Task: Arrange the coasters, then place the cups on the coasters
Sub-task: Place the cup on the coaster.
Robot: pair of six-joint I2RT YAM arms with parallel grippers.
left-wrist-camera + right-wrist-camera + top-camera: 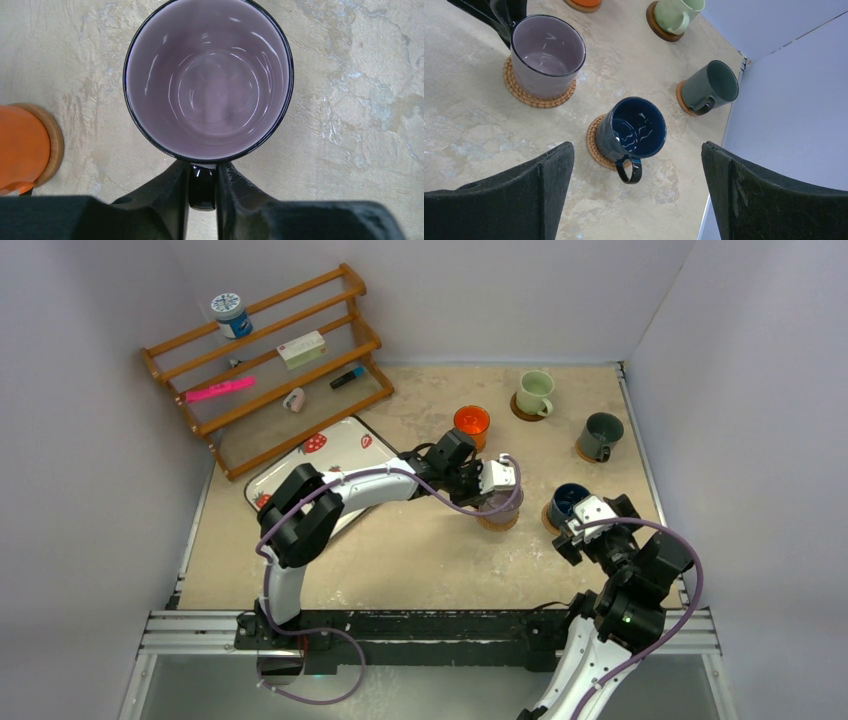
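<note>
Check purple cup for centred seating on wicker coaster, near centre of table. Part left jaws, now pinched shut on cup handle, just enough to clear, then retreat straight back without nudging. Note right jaws: wide apart, empty, above dark blue cup.

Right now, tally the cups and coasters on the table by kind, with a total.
cups: 5 - pale green cup, orange cup, grey-green cup, purple cup, dark blue cup
coasters: 5, one under each cup
total: 10
</note>
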